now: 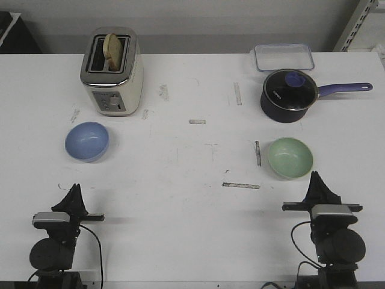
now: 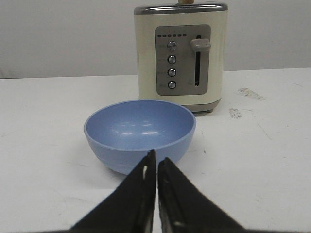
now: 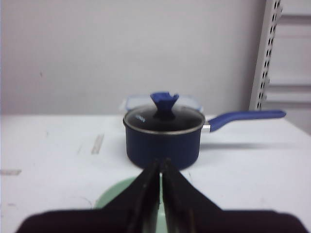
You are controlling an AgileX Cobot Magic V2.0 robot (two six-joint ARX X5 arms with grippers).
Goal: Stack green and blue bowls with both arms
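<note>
Blue bowl (image 1: 88, 141) upright on desk (image 1: 192, 180), left side, near toaster (image 1: 112, 71). Green bowl (image 1: 290, 158) right side, near pot (image 1: 290, 95). Left hand (image 1: 74, 191) closed, empty, short of blue bowl. Right hand (image 1: 316, 179) closed, empty, at green bowl's near rim.

A scuffed white worktop (image 1: 192, 180) reaches back to a plain pale grey wall (image 1: 198, 24). Beside the wall's right end stands a white perforated metal shelving upright (image 1: 356, 27).
</note>
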